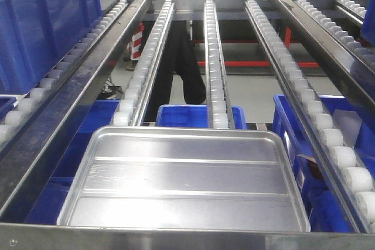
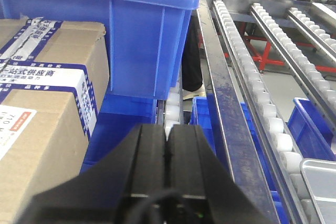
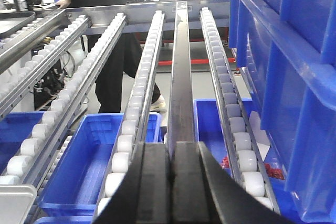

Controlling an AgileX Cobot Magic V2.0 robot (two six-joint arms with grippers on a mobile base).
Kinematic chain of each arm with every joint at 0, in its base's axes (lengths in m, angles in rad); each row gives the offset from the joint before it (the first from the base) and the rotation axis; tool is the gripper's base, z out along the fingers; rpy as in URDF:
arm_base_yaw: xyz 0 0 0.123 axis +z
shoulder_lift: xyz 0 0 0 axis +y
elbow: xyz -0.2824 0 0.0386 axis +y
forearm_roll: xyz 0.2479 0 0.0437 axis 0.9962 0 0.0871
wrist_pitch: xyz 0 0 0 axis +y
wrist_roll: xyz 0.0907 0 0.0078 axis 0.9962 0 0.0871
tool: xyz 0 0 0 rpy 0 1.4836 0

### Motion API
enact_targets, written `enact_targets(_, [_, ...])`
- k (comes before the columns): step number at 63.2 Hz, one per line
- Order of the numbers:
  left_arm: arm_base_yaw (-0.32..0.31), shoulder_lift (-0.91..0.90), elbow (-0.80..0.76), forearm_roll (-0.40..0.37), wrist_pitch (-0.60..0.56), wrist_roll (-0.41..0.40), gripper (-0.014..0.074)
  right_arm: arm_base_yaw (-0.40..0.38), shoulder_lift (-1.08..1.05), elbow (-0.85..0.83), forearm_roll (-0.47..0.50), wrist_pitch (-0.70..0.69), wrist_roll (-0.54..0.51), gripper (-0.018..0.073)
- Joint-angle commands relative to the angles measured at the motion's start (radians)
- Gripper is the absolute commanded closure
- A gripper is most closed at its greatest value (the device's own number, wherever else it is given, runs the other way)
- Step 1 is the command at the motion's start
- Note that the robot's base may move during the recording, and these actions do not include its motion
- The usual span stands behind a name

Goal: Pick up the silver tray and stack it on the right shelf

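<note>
Silver tray: the silver tray (image 1: 181,180) lies flat, open side up, at the near end of the right shelf (image 1: 214,57). It covers the near ends of the two middle roller rails, and its two long ribs run left to right.
Tray edges: its near rim sits against the broad front bar (image 1: 187,239). Its right rim is clear of the next roller rail (image 1: 328,139), with blue bins showing below the gap.
Tray in the wrist views: one corner shows at the lower right of the left wrist view (image 2: 317,192) and another at the lower left of the right wrist view (image 3: 13,205).
Left claw: the left claw (image 2: 168,129) has its black fingers pressed together with nothing between them. It is left of the tray, near a cardboard box (image 2: 42,103) and a large blue bin (image 2: 142,35).
Right claw: the right claw (image 3: 172,148) also has its fingers together and holds nothing. It is in line with a dark steel divider (image 3: 181,87) between two roller rails.
Right side: stacked blue bins (image 3: 294,77) stand at the right.
Below the shelf: more open blue bins (image 1: 193,115) sit under the rails.
Far end: a person in dark trousers (image 1: 176,57) stands beyond the rack.
</note>
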Motion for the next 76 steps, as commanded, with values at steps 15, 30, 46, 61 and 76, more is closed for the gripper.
enact_targets(15, [0.000, -0.016, 0.019, 0.001, -0.090, 0.000, 0.0690, -0.001, -0.021, -0.018, -0.009, -0.089, -0.008, 0.0503])
enact_targets(30, [0.000, -0.016, 0.017, -0.001, -0.094, 0.000, 0.0690, -0.001, -0.021, -0.018, -0.009, -0.089, -0.008, 0.0503])
enact_targets(46, [0.000, -0.016, 0.017, -0.002, -0.222, 0.000, 0.0689, -0.001, -0.021, -0.018, -0.009, -0.090, -0.008, 0.0503])
enact_targets(61, [0.000, 0.024, -0.166, -0.018, -0.125, 0.000, 0.0689, -0.001, -0.021, -0.028, -0.009, -0.225, 0.010, 0.0503])
enact_targets(76, [-0.002, 0.295, -0.657, -0.056, 0.338, 0.000, 0.0689, -0.001, 0.038, -0.238, -0.009, -0.186, 0.028, 0.0503])
